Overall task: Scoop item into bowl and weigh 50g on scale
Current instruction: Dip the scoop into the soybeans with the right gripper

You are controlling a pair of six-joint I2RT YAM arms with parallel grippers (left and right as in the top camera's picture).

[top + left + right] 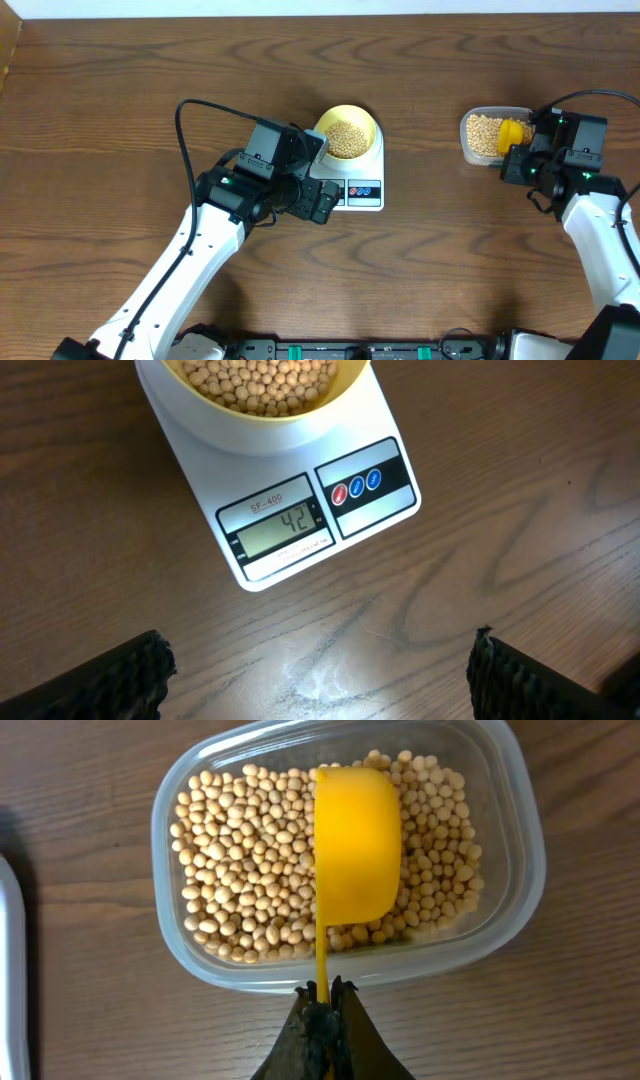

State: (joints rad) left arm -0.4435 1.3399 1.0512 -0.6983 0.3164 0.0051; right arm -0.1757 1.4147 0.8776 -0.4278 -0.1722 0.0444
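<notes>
this looked like a robotics lab bench, not a kitchen: a wood-grain table (pixel 120 80) carried a white left arm (pixel 190 250) and right arm (pixel 600 230) trailing black cables, their bases by a black rail (pixel 350 351) at 6 o'clock. a digital scale (pixel 365 190) sat near centre, a clear tub (pixel 466 140) at 2 o'clock.

Dark wood-grain bench (pixel 120 80) w/ slight sheen; scale (pixel 200 470) white glossy plastic; tub (pixel 520 910) clear smooth plastic; scoop (pixel 357 830) smooth yellow plastic; beans (pixel 250 870) matt, smooth-skinned.

Bowl (pixel 250 426) & scale (pixel 290 475) rear cut by top edge in L-wrist view; btn labels (pixel 357 486) too small.
</notes>
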